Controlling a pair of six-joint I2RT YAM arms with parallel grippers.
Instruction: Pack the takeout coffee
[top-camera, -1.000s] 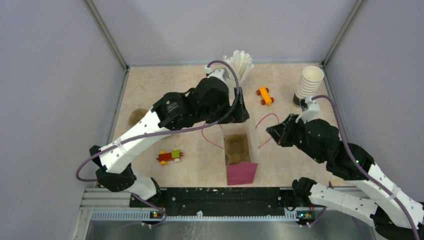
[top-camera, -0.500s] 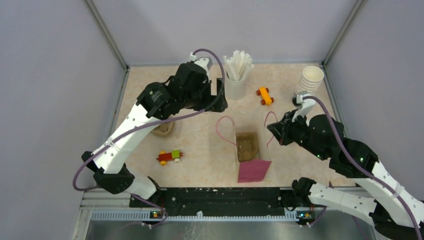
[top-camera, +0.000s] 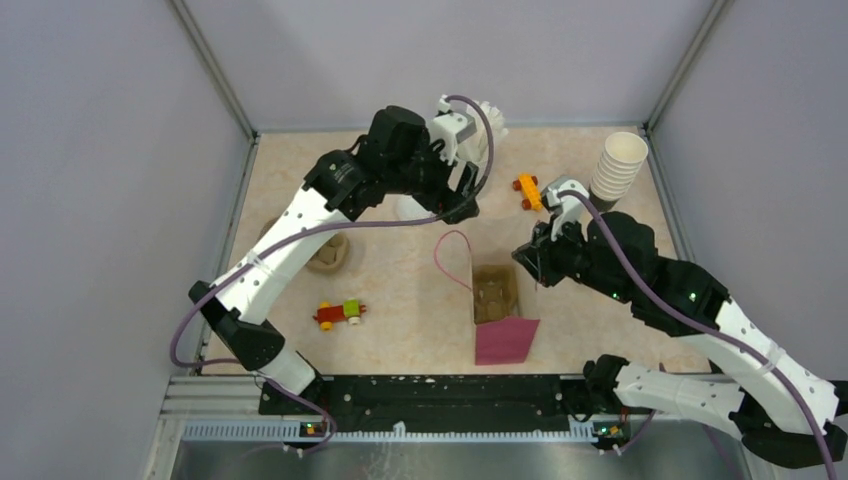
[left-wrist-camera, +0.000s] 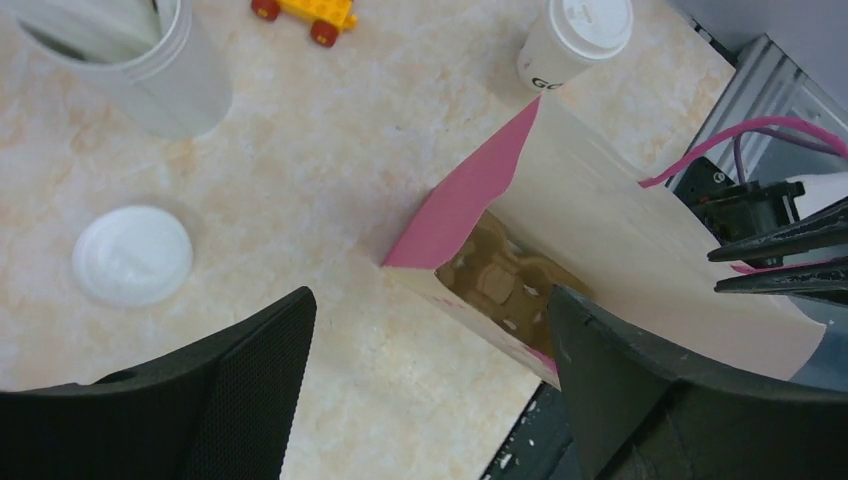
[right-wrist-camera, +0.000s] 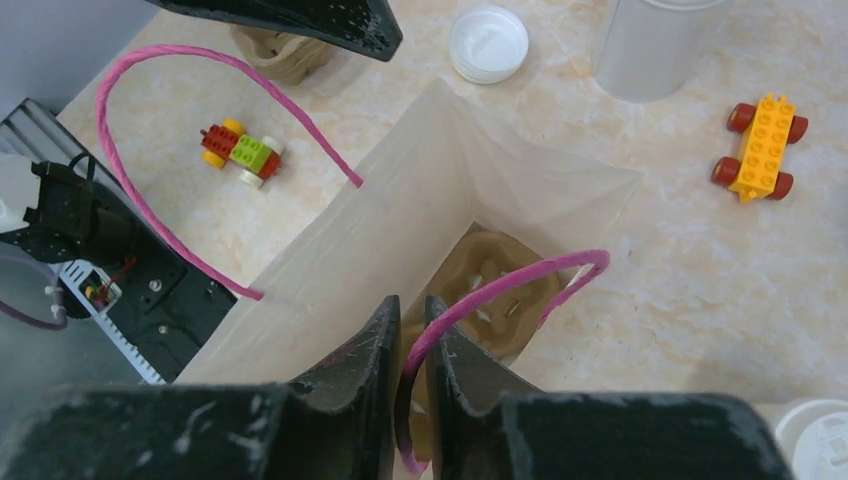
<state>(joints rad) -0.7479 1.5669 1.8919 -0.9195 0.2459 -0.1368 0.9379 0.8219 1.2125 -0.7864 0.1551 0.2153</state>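
While the takeout coffee stood lidded on the table just beyond the paper bag, packing was not yet done: the bag held only a brown cup tray. The right gripper pinched the bag's pink handle; the left gripper hung spread wide and empty, so lifting the cup in remained.

Lidded white cup: partial dark letters "GO", rest unreadable.
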